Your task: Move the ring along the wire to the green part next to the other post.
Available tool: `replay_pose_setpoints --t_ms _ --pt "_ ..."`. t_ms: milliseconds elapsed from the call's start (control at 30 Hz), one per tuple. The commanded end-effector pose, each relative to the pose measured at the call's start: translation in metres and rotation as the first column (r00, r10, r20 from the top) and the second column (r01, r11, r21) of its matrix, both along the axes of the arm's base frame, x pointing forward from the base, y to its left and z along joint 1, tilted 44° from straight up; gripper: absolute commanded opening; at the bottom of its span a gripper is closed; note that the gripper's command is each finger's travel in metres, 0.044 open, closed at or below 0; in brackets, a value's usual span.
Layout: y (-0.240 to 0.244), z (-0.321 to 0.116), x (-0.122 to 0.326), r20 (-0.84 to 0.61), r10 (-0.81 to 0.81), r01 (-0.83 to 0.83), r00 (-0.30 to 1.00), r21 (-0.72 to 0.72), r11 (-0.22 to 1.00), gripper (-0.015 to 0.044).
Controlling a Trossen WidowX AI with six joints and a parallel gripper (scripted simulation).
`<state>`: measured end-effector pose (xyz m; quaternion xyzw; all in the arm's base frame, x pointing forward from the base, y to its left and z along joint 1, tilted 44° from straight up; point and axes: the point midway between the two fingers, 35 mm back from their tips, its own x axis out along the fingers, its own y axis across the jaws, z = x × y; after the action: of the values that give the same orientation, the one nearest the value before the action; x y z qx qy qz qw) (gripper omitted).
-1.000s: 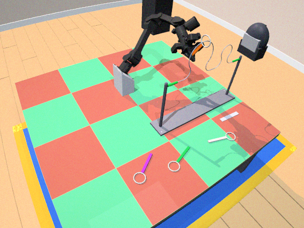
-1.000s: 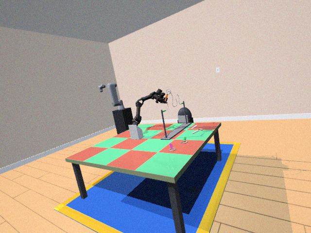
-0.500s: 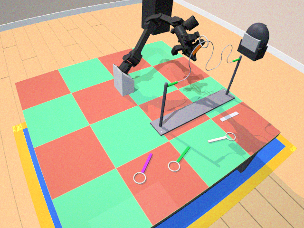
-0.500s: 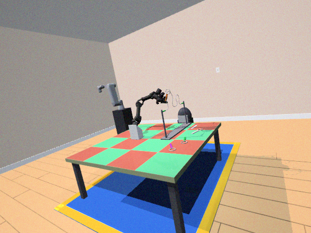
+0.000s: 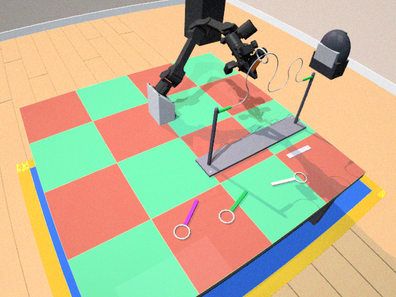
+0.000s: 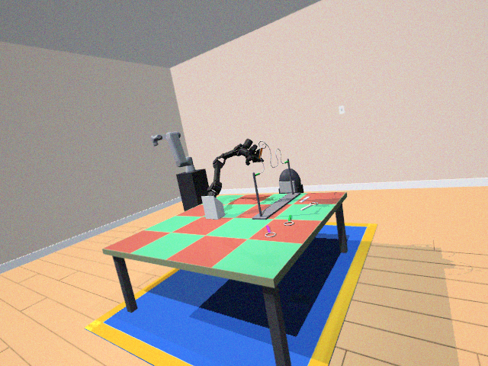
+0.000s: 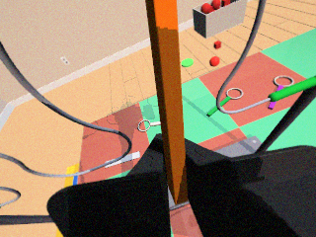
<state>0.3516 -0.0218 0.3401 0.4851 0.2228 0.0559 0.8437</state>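
Observation:
The ring (image 5: 267,58) is around the grey wire (image 5: 246,86) (image 7: 251,46) near the top of its first hump, between the posts; whether they touch cannot be told. My gripper (image 5: 254,68) (image 6: 259,155) (image 7: 164,137) is shut on the orange handle (image 5: 255,65) (image 6: 261,152) (image 7: 170,99), which points down from the ring. The ring itself is out of the wrist view. One green part (image 5: 224,109) (image 6: 257,174) (image 7: 296,89) is at the near post (image 5: 212,137) (image 6: 257,194); the other green part (image 5: 307,78) (image 6: 286,162) is at the far post (image 5: 304,99) (image 6: 290,177).
The posts stand on a grey base plate (image 5: 249,146). Rings with a magenta handle (image 5: 191,212), a green handle (image 5: 239,200) and a white handle (image 5: 283,181) lie on the table, as does a pale strip (image 5: 299,151). The wire's bends rise and dip beyond the gripper.

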Motion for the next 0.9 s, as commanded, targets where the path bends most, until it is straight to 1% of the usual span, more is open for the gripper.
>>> replay_pose_setpoints --t_ms 0,433,867 --pt "0.0009 0.0003 -0.0002 0.000 0.001 -0.001 1.000 0.050 0.999 -0.0150" --pt "0.0027 0.0051 -0.0001 0.011 0.003 -0.005 1.000 0.210 0.978 -0.0150" --pt "0.0037 0.0101 -0.0001 0.021 0.002 -0.010 1.000 0.364 0.931 -0.0150"
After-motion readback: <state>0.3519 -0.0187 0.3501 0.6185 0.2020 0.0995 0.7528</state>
